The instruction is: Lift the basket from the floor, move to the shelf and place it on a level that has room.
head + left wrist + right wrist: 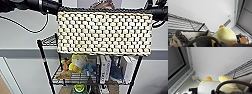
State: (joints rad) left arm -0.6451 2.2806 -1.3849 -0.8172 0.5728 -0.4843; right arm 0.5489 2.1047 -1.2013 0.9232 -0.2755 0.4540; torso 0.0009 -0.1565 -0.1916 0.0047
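Observation:
The cream woven basket (pixel 105 32) with its dark rim hangs high in front of the black wire shelf (pixel 46 67). It covers most of the top level (pixel 48 40), and its underside sits lower in the picture than the left front post tip. My left gripper (pixel 56 8) is at the basket's left end and my right gripper (pixel 152 11) at its right end, each shut on it. In the left wrist view the braided rim (pixel 179 36) and a black loop handle (pixel 204 38) lie close, with the wire tier (pixel 183 22) behind. The right wrist view shows the other handle (pixel 233 82).
A yellow plush (pixel 225 35) with an orange beak appears to sit inside the basket, the same plush (pixel 209 85) showing from the other end. Plush toys (pixel 75 65) and white books (pixel 105 68) stand on the tier below. A pale wall rises behind the rack.

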